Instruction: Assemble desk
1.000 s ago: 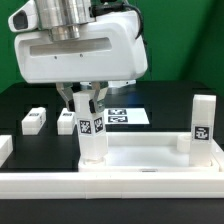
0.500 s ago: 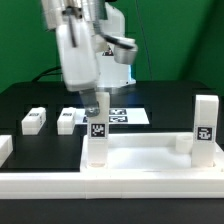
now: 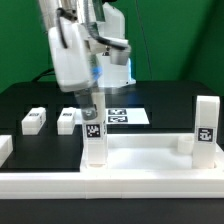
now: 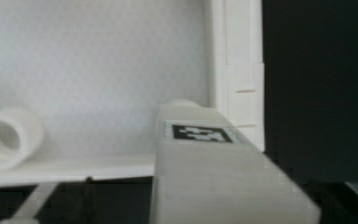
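The hand (image 3: 93,110) seems partly open over the upright leg (image 3: 95,146) beneath it, apparently seating it in the desk top (image 3: 150,170); next probably comes more twisting.

The arm (image 3: 72,50) was blurred, so whether the gripper (image 3: 92,108) gripped the upright leg (image 3: 94,142) could not be told. The marker board (image 3: 130,116), at one o'clock from that leg, was partly hidden behind it. At nine o'clock a white piece (image 3: 4,148) was cut by the exterior view's edge.
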Controlling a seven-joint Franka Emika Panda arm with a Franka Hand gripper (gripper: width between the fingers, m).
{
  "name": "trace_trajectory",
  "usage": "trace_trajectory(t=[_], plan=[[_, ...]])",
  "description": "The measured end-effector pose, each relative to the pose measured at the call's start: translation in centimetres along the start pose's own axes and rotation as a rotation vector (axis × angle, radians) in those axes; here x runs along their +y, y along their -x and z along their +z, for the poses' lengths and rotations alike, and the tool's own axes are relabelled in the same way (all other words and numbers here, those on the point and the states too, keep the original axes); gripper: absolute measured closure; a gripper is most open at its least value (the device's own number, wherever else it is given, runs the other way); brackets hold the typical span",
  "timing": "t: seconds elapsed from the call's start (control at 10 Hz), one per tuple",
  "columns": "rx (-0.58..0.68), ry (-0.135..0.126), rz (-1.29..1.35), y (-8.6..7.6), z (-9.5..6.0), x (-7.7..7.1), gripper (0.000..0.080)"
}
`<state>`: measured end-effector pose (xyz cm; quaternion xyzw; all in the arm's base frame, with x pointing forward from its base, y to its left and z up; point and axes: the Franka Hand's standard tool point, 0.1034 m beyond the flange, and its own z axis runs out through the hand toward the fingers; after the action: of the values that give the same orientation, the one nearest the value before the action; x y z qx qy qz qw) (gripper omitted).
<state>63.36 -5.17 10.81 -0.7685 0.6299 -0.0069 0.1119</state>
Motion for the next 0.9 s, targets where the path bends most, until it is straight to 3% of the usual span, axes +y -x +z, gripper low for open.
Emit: trace_trajectory(t=[0.2, 0.6, 0.7, 0.8, 0.9], plan=[[0.014, 0.001, -0.242, 0.93, 0.29, -0.07, 0.0157], [0.017, 0.009, -0.492, 0.55, 0.33, 0.05, 0.0151], [0.037, 0.043, -0.767, 0.19, -0.02, -0.27, 0.0151], [0.038, 0.046, -0.814, 0.25, 0.06, -0.3, 0.0151], [0.039, 0.046, -0.781, 0.24, 0.09, -0.26, 0.0273]])
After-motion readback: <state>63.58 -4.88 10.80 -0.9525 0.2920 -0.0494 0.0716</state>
